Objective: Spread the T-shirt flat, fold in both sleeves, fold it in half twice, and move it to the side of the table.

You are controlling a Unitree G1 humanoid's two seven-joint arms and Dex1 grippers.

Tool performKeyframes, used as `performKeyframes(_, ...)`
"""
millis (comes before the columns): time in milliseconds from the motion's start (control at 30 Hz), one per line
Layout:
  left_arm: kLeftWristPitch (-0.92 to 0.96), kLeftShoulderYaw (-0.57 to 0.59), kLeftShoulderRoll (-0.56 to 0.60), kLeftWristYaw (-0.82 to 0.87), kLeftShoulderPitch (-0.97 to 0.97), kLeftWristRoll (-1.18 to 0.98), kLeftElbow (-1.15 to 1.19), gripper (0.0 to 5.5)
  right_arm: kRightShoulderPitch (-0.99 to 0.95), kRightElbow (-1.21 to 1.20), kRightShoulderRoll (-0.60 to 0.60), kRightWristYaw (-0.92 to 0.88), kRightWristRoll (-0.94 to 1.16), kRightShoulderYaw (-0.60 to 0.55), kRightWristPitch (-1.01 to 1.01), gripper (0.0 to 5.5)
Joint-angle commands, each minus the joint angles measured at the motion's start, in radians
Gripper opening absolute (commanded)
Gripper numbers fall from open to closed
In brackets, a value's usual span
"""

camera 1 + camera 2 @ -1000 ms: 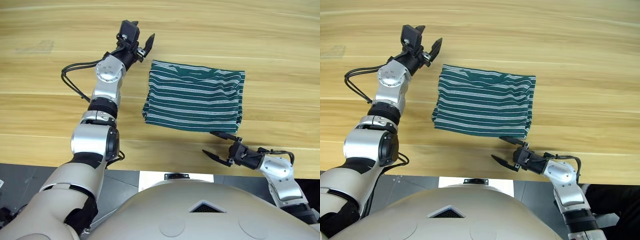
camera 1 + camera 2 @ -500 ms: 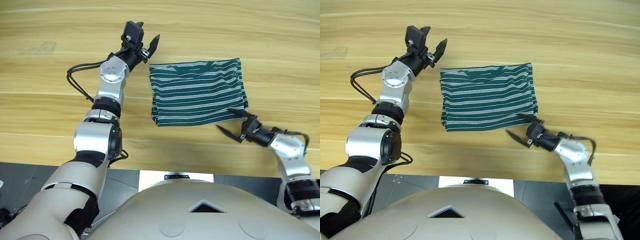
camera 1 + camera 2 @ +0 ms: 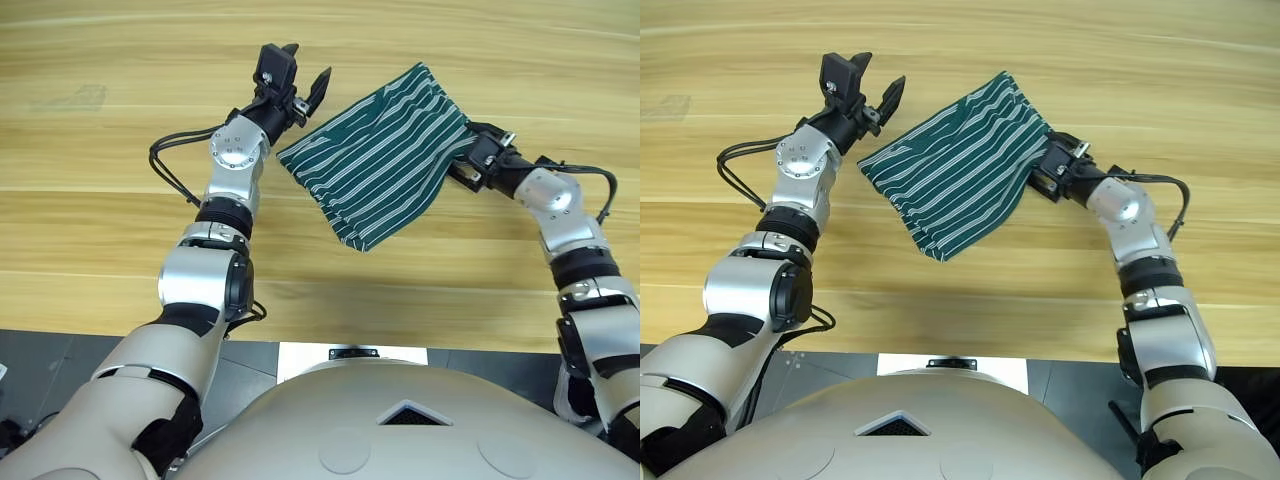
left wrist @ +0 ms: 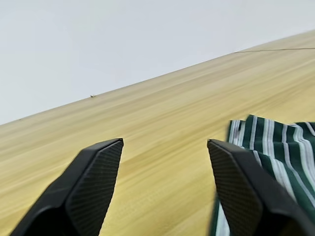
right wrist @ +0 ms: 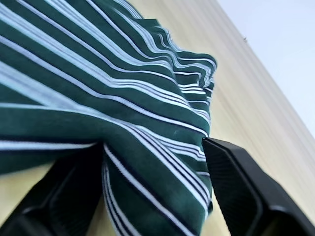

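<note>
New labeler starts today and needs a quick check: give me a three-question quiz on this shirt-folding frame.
1. True or false: the left gripper grips the T-shirt.
2. The T-shirt lies: A) spread out, sleeves showing; B) folded, askew on the table; C) hanging off the table's edge.
3. Which gripper has striped cloth between its fingers?
Key: 1 false, it is open beside the T-shirt; 2 B; 3 the right gripper.
</note>
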Motion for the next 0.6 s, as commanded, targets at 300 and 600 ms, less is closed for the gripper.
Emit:
performKeyframes(300,0.034,0.008,0.016,0.032,0.018,0.023,0.050,3.17,-0.204,0.379,0.198,-0.221,-0.114,0.055,-0.020,3.41)
performKeyframes(600,-0.077,-0.012,-0.031,-0.249,0.058,-0.027,-0.011,3.17,0.100,-0.012,0.119,-0.142,0.156,-0.184,-0.109,3.41)
